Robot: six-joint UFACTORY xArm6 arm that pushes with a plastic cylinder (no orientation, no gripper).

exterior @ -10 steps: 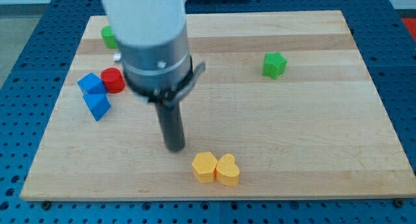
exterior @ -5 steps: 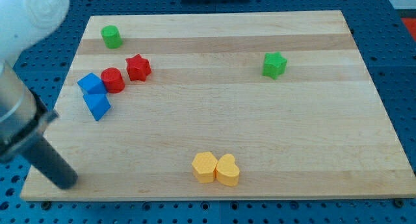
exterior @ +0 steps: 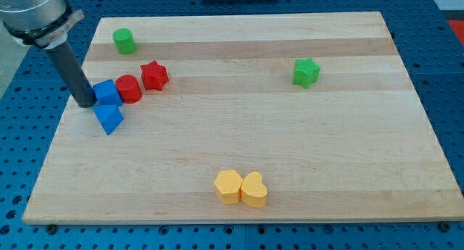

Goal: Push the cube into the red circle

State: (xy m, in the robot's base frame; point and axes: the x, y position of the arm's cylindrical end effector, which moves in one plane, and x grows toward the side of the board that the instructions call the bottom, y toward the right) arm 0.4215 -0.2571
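A blue cube sits near the board's left edge, touching a red circle on its right. My tip stands right against the cube's left side. A second blue block, wedge-like, lies just below the cube. A red star touches the red circle on its upper right.
A green cylinder-like block sits at the upper left. A green star sits at the upper right. Two yellow blocks, a hexagon-like one and a heart, lie together near the bottom edge of the wooden board.
My tip swung from the board's middle to the bottom left corner, then up to the blue cube's left side. The cube and the red circle have shifted slightly right; the other blocks have not visibly moved.
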